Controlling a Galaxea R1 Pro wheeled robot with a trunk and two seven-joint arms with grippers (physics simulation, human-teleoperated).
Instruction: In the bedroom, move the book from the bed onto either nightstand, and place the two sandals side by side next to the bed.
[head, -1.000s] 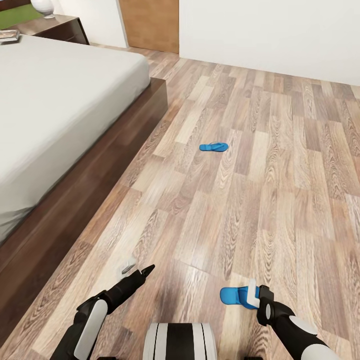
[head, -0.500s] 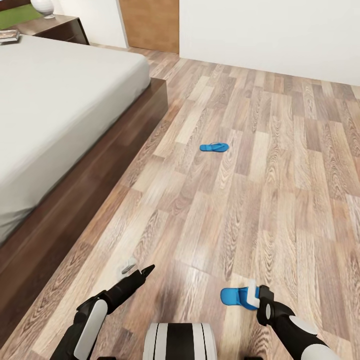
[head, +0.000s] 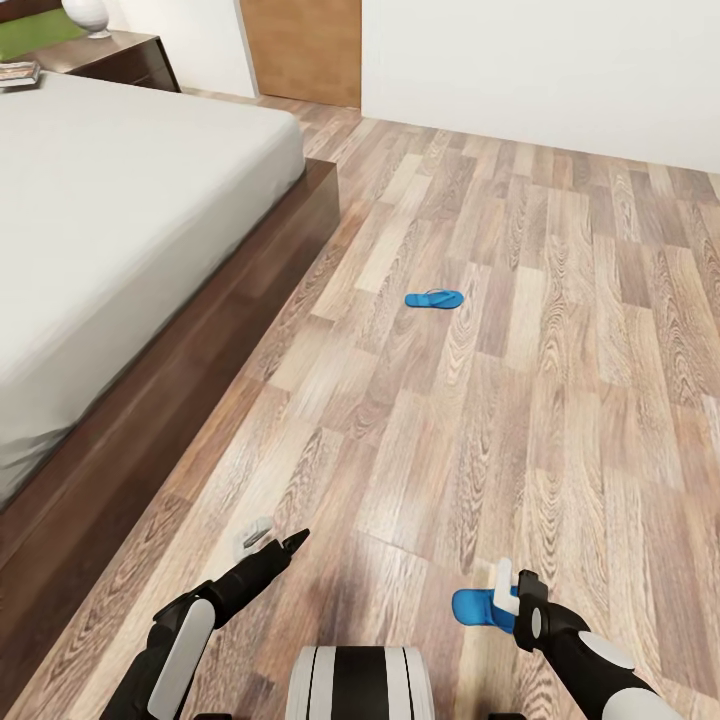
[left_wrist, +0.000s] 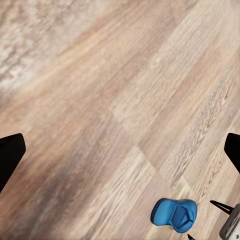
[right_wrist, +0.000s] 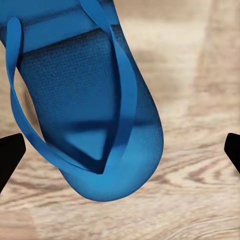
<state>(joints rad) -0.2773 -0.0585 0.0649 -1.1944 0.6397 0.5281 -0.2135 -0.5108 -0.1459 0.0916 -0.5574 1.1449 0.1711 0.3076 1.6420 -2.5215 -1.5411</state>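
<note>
Wood-plank floor (head: 520, 400), white walls; bed (head: 120, 230) at your left. Right gripper (head: 508, 598) fingers clamp sandal (head: 472, 606); second sandal (head: 434, 299) ahead. Left gripper (head: 272, 538) fingers spread, empty.

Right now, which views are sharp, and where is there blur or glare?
Head view: sharp, with a pale sheen on the floor between the arms. Left wrist view: planks soft and blurred, the held sandal clearer. Right wrist view: that sandal's weave is crisp, the floor behind it out of focus.

floor (head: 520, 400): open planks ahead | bed (head: 150, 330): frame walled off left side | lone sandal (head: 434, 299): lay mid-floor
</note>
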